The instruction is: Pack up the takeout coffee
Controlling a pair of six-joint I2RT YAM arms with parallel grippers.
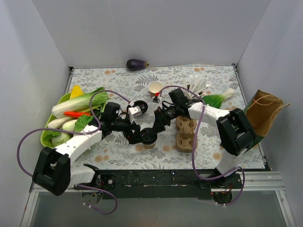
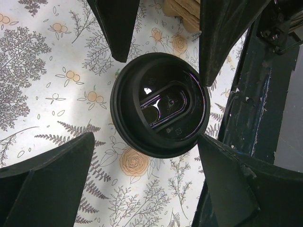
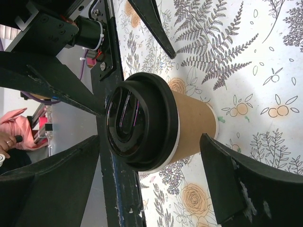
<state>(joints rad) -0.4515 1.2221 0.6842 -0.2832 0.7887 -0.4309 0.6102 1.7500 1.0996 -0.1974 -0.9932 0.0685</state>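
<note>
The takeout coffee is a tan paper cup with a black lid, standing upright on the floral cloth at the middle front. In the left wrist view I look straight down on its lid. The right wrist view shows its tan side. My left gripper reaches in from the left and stands open, its fingertips at either side of the lid's near edge. From the upper right comes my right gripper, also open, with the cup between its fingers. Neither pair of jaws presses the cup.
A tan cup carrier lies just right of the cup. A lidless tan cup and a loose black lid sit behind. A green tray of vegetables is at the left, a brown bag at the right edge, an eggplant at the back.
</note>
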